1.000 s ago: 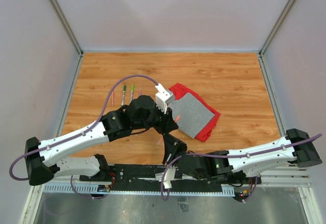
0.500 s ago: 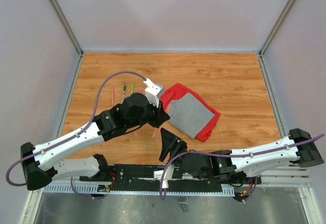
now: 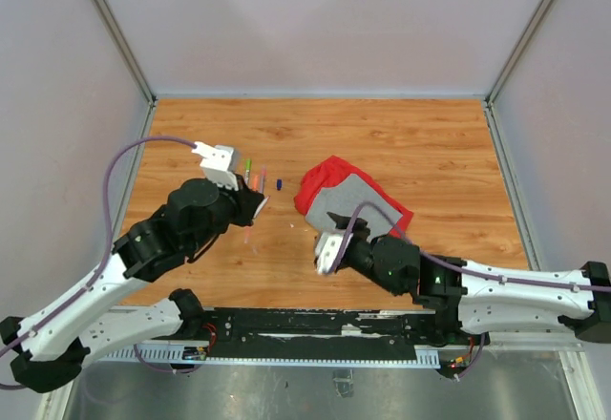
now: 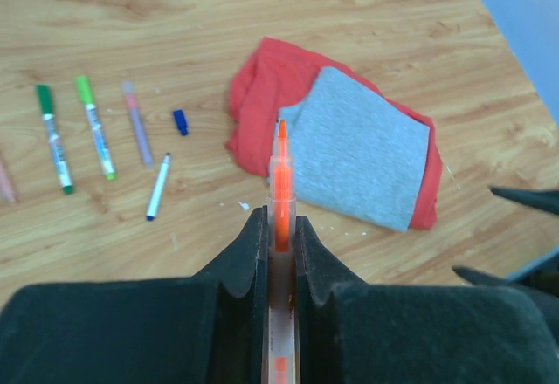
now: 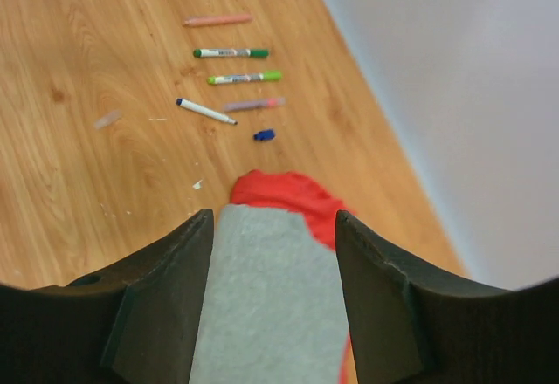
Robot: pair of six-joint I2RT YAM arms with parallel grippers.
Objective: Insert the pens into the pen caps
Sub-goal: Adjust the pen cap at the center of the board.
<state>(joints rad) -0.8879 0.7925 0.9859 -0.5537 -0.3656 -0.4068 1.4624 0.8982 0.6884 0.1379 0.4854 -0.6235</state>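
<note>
My left gripper (image 4: 279,237) was clamped on the orange pen (image 4: 281,170), its tip poking out ahead of the jaws, I judge so that a cap could slide on. My right gripper (image 5: 272,218) stood open and empty over the red-and-grey cloth (image 5: 262,305), with the blue cap (image 5: 264,134) and the other pens (image 5: 231,53) lying ahead, beyond the cloth.

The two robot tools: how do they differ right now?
The left tool is shut on a slim orange marker pen; the right tool stands open, gripping nothing. The left tool is above bare wooden table; the right tool is over the red-and-grey cloth. Both are black and two-fingered.
</note>
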